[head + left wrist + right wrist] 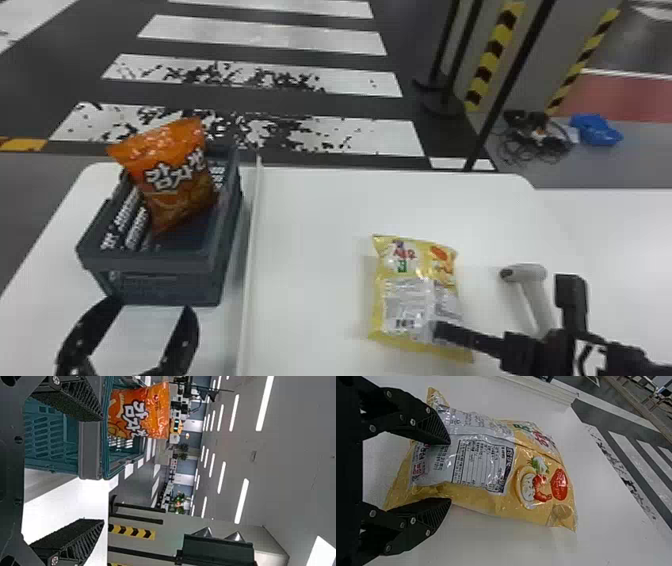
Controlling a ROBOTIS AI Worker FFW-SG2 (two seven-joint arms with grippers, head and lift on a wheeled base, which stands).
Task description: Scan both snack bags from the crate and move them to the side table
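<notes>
Orange bag (pixel 175 185) in the crate (pixel 165 287).
Head view: scanner (pixel 531 273) and yellow bag (pixel 415 280) right of the crate, right pincer (pixel 501 304) spread loose over the latter; left pincer (pixel 152 306) agape, empty. Left wrist view: glossy orange front. Right wrist view: silver panel (pixel 482 461) up (crinkly).

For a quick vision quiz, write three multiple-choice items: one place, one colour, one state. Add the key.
1. Where is the orange snack bag?
A) on the floor
B) in the crate
C) under the table

2. What is the main colour of the other snack bag?
A) yellow
B) blue
C) black

3. The left gripper is:
A) shut on a bag
B) shut, empty
C) open, empty

1 B: it sticks up out of the crate.
2 A: yellow borders its printed panels.
3 C: its fingers stand apart, holding nothing.
</notes>
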